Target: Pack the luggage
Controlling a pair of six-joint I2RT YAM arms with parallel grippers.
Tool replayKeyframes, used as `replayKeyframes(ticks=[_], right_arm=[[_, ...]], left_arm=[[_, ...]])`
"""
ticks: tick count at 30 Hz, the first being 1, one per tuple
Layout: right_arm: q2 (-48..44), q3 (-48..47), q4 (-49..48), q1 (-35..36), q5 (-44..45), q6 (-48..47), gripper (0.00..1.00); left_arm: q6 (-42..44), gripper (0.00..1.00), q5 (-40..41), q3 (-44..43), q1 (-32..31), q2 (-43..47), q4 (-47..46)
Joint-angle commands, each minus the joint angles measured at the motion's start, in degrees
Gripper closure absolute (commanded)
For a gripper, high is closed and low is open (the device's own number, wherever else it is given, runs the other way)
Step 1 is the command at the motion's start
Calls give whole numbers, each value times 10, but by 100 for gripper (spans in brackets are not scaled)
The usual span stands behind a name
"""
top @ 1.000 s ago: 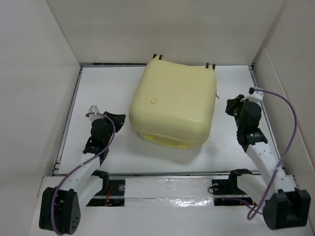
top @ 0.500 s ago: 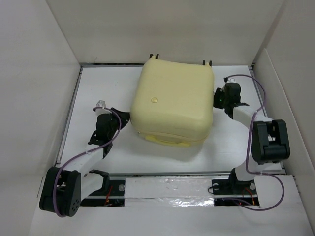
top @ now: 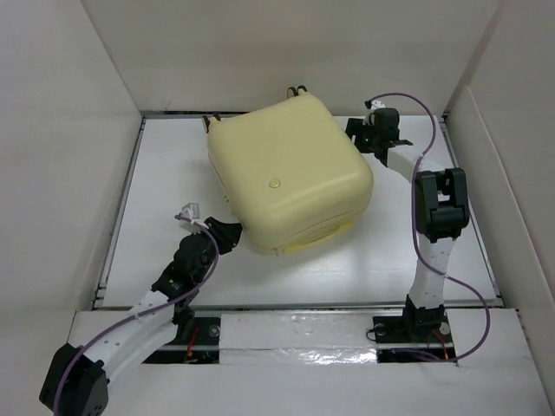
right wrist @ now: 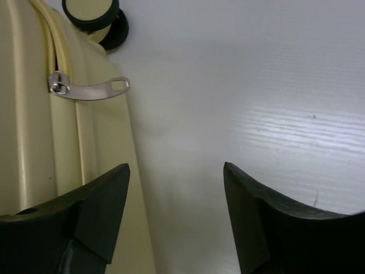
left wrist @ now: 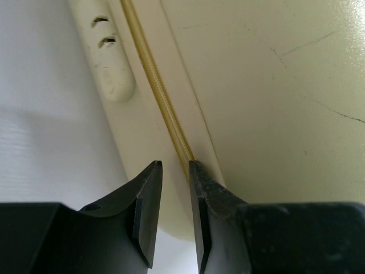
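Observation:
The luggage (top: 290, 169) is a shut pale yellow suitcase lying skewed in the middle of the white table, round emblem (top: 275, 183) facing up. My left gripper (top: 232, 236) sits at its near left corner. In the left wrist view the left gripper (left wrist: 175, 165) has its jaws a narrow gap apart with nothing between them, one tip against the yellow zip seam (left wrist: 159, 100). My right gripper (top: 368, 139) is at the far right corner. In the right wrist view the right gripper (right wrist: 177, 171) stands wide open over bare table, beside the metal zip pull (right wrist: 88, 89) and a wheel (right wrist: 91, 11).
White walls enclose the table (top: 165, 173) on the left, back and right. A pale moulded zip lock lies along the luggage's side near the left gripper. A taped bar (top: 295, 334) runs along the near edge between the arm bases.
The luggage has turned counter-clockwise and shifted left. My right gripper has gone from nearly shut to wide open, reaching further back. The left arm has swung to the near left corner.

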State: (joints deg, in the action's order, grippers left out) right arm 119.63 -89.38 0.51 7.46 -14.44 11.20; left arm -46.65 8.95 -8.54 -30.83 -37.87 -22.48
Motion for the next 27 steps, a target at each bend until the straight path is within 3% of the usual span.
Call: replayKeyframes(ticks=[1, 6, 10, 12, 17, 18, 20, 21, 23, 24, 25, 27], right_arm=[[-15, -64, 42, 59, -204, 46, 24], [-53, -69, 36, 25, -229, 60, 15], [-127, -27, 20, -20, -221, 54, 15], [-170, 9, 1, -40, -206, 65, 18], [-343, 166, -161, -84, -182, 122, 28], [-358, 171, -155, -90, -173, 119, 51], [-389, 176, -111, -90, -177, 94, 80], [-430, 197, -104, -63, -185, 86, 100], [-487, 241, -95, -15, -193, 52, 100], [-558, 310, -98, 19, -177, 43, 100], [-598, 351, -102, 99, -154, 28, 100], [-675, 482, -122, 181, -65, 37, 100]], left_arm=[[-43, 76, -116, 9, -62, -21, -77], [-41, 76, -65, -5, -121, -99, -118], [-48, 76, -53, -11, -129, -117, -142], [-49, 76, -51, -15, -129, -119, -148], [-53, 76, -54, -24, -129, -137, -162], [-56, 76, -56, -24, -129, -140, -165], [-56, 76, -56, -25, -129, -149, -173], [-58, 76, -58, -23, -129, -153, -178], [-60, 76, -57, -23, -129, -164, -191], [-61, 76, -57, -23, -129, -169, -197], [-63, 76, -57, -23, -129, -174, -202], [-65, 76, -59, -27, -129, -187, -215]])
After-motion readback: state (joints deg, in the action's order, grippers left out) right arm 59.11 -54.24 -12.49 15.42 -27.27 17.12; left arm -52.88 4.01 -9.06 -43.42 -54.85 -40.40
